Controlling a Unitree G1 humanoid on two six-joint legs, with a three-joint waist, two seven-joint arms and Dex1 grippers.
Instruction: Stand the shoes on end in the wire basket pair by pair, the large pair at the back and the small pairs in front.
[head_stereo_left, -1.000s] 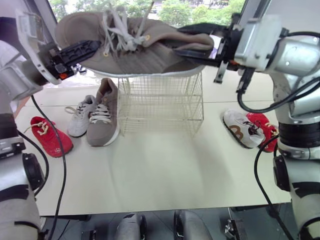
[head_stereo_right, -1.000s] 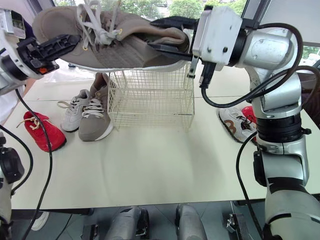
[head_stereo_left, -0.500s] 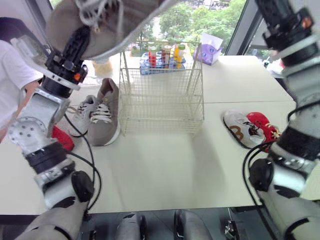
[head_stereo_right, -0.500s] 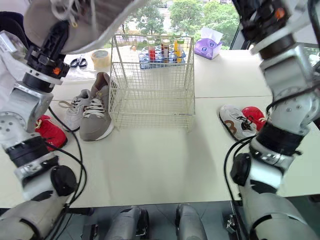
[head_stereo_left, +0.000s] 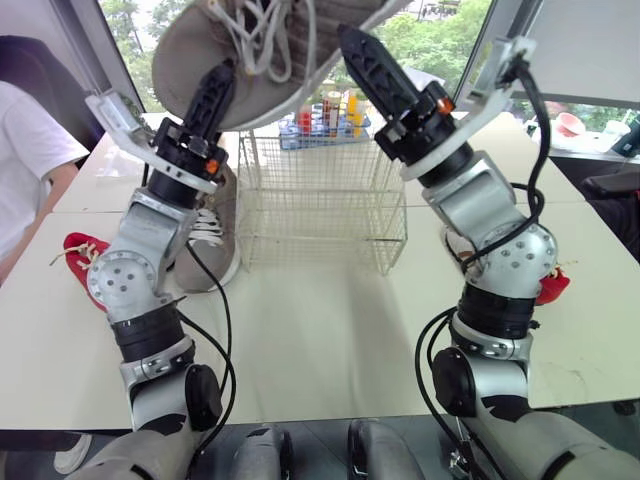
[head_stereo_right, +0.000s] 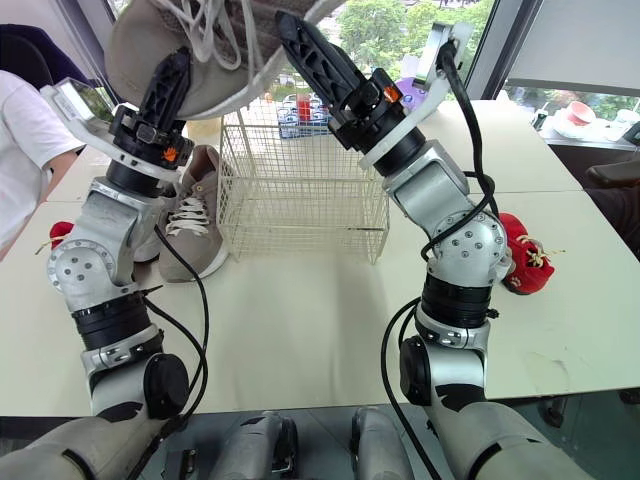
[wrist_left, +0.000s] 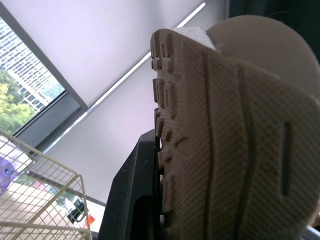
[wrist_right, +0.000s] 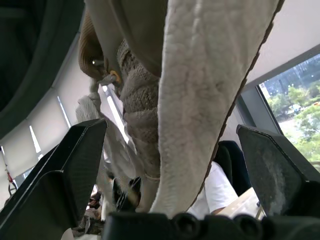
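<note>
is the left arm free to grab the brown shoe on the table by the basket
Probably not: the left gripper is up high, clamped on the other brown shoe, which it would need to release first.

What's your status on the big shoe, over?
Left gripper shut on large brown shoe at the toe; right gripper open around its middle. Shoe high above the wire basket, not in yet. Path down clear.

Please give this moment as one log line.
large shoe: above wire basket | left end effector: shut on large shoe | right end effector: open around it
</note>
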